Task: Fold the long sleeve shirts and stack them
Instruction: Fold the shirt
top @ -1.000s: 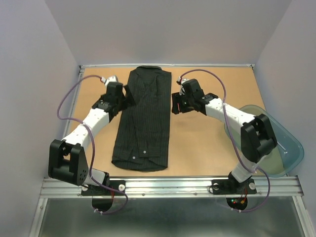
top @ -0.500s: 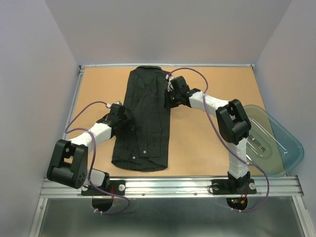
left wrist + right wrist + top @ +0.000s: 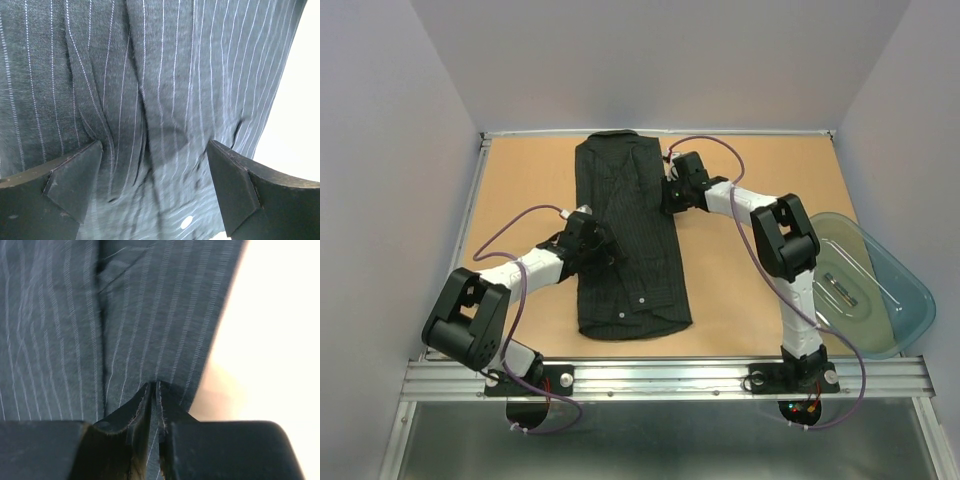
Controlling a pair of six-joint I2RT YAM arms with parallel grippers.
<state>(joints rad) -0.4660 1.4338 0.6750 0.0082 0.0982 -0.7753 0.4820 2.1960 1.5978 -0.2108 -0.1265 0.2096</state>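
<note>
On shirt (image 3: 638, 265), right end effector (image 3: 154, 386) seemingly clamped.

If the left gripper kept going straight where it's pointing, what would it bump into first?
The left gripper would probably hit the black pinstriped shirt first; cloth fills the view ahead of its open jaws. How close is unclear.

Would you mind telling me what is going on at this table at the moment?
Two robot arms are working on a black pinstriped shirt that lies as a long narrow strip on the table. The right end effector is pinched shut on the shirt's right edge, near the collar end. The left end effector is wide open over the middle of the cloth, gripping nothing. A clear tub sits off to the right.
</note>
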